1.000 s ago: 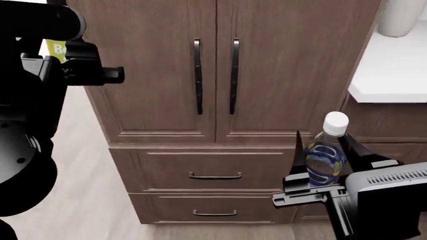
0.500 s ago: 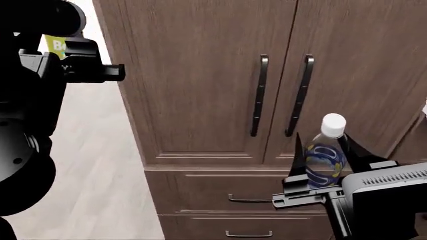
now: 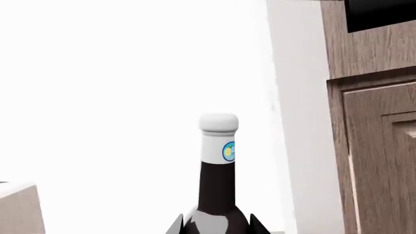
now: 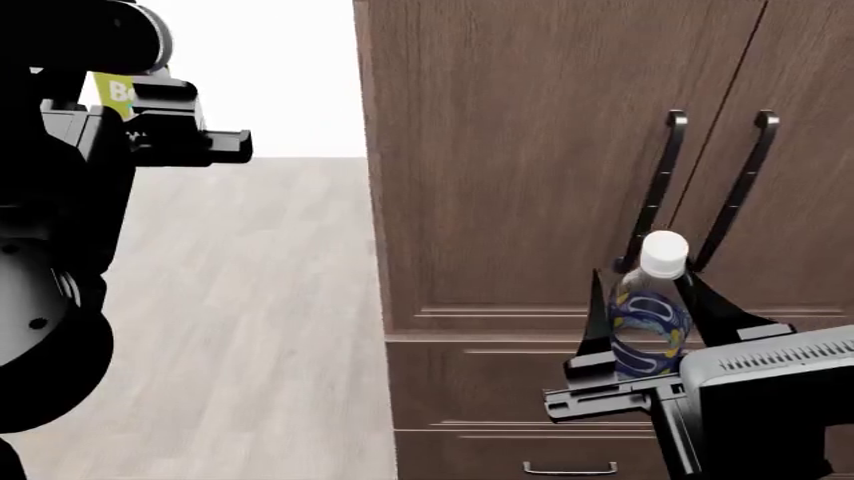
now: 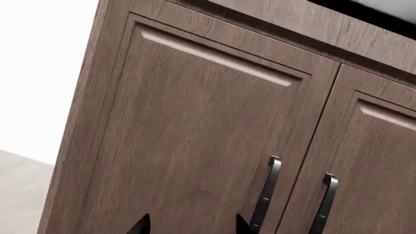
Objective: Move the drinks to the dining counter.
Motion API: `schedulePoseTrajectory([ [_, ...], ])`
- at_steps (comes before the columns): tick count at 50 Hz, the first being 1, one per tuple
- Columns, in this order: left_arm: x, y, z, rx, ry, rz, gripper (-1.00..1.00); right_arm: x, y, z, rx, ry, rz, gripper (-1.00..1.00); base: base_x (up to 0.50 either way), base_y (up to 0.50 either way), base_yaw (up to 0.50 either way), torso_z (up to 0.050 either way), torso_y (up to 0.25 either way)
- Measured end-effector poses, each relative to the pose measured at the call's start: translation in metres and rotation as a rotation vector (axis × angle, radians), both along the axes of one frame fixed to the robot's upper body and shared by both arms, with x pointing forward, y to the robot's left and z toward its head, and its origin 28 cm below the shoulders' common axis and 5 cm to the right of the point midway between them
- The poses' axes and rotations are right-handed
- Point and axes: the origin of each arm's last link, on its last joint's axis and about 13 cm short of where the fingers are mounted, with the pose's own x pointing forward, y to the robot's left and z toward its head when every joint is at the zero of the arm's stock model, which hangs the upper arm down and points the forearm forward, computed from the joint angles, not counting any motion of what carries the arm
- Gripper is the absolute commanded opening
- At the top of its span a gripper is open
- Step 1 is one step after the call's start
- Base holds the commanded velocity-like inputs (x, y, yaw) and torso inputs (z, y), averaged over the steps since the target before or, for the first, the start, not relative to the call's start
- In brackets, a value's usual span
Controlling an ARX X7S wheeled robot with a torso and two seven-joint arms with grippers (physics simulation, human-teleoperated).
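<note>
Nearest, low on the right of the head view: right black gripper (image 4: pixel 649 330), fingers either side of a clear plastic bottle w/ blue label and white cap (image 4: pixel 650 310). Fingers press the bottle's lower body, so it's clamped. Bottle stands upright, long axis vertical, cap pointing up, base down betw. the fingers; it hangs in the air in front of the cabinet, not resting on any surface. In the right wrist view only two dark finger tips show at the frame edge; bottle itself isn't visible there.

On the left of the head view, higher up: left black gripper (image 4: pixel 127 110) at the end of the bulky black arm. A patch of yellow-green label (image 4: pixel 110 95) peeks from behind it. Left wrist view makes it clear: small dark bottle w/ white capped neck (image 3: pixel 217 180) sits betw. the dark finger tips (image 3: pixel 175 227), held. Its long axis runs upright across the wrist view, cap end furthest from the gripper; neck carries a small round blue-yellow sticker. Also carried in mid-air, no support under it.

Behind both: tall brown wood-grain cabinet (image 4: pixel 534 160) w/ two paired doors, each w/ a long black bar handle (image 4: pixel 657 205), drawers below. Left of the cabinet, pale wood-plank floor (image 4: pixel 254 330); beyond that, plain white background.
</note>
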Motion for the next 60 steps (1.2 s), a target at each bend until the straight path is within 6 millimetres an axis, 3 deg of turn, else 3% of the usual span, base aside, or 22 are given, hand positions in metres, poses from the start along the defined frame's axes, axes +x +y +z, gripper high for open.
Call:
schedulePoseTrajectory([
  [60,-0.0007,-0.0007,0.002,0.005,-0.002,-0.005,-1.0,-0.0004,0.0009,0.0002,-0.004,-0.001,0.015,-1.0,0.0,0.5,0.0,0.001,0.001],
])
